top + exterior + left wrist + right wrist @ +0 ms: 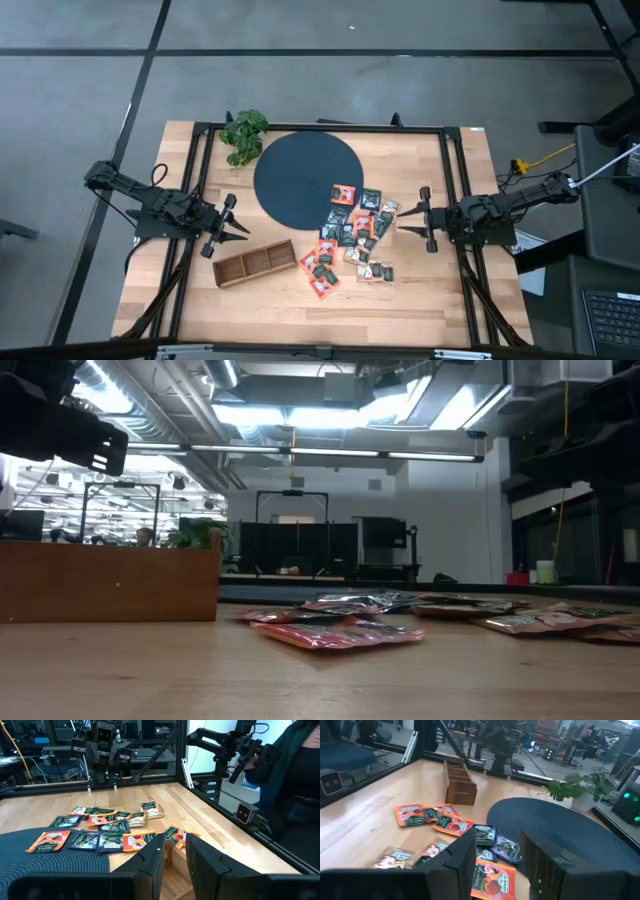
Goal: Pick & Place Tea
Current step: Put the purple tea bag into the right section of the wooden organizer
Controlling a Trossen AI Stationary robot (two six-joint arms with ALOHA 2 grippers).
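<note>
My desk [420,300] is pale wood planking inside a black frame. On its near part lies the wooden compartment tray [255,264], and just right of it the nearest tea sachets [352,238], orange-red ones with light labels. Their print is too small for me to read any brand. The heap spreads farther up and right, mixing orange-red and dark packets, and a few at its far edge overlap the rim of the dark woven disc [300,175]. Nothing of the tea is in my grasp.

My left pincer [232,227] hangs over the desk left of the tray, fingers parted around nothing. My right pincer [414,219] hangs just right of the heap, also parted and empty.

At the far left corner of the disc sits a leafy green plant [244,133]. Around the desk the floor is grey with dark lines. Beyond, the room shows bright ceiling strip lights [330,410], ducting and black equipment racks.
</note>
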